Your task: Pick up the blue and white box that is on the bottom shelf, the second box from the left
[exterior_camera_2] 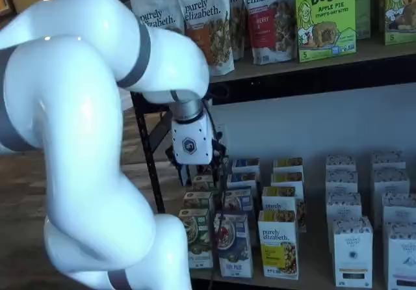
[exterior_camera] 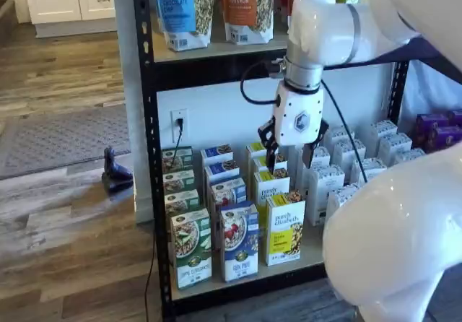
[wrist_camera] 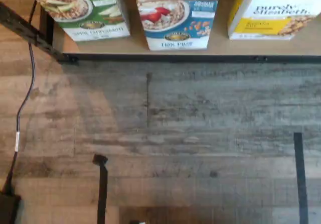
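The bottom shelf (exterior_camera: 303,258) is a pale tabletop with a black front rail, and cartons stand upright on it in rows running from its front edge back toward its rear edge. Along the front edge, near the left corner, stand a green-and-white carton (exterior_camera: 192,255), then the blue and white box (exterior_camera: 239,241) just beside it, then a yellow carton (exterior_camera: 286,228). White cartons (exterior_camera: 354,167) fill the right part of the tabletop.
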### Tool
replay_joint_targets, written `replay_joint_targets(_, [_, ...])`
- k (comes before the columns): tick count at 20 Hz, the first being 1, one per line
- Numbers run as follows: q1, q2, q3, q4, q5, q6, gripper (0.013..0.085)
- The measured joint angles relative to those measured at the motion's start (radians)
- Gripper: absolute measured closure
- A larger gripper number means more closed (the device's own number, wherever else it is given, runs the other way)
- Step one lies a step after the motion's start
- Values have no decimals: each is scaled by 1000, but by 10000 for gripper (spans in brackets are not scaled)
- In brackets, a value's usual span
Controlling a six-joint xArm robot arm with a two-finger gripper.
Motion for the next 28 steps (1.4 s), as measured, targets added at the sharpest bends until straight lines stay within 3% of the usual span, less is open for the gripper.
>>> replay_joint_targets(4, [27,58,22,0,-97,21,130])
replay_joint_targets(8, [63,142,16,-35,-191,78,130])
replay_joint_targets(15, [93,308,-32,41,-329,43,130])
replay_joint_targets(21, [115,439,-69,-25,-416,115,130])
replay_joint_targets(28, [133,568,-112,-44,-485,149,130])
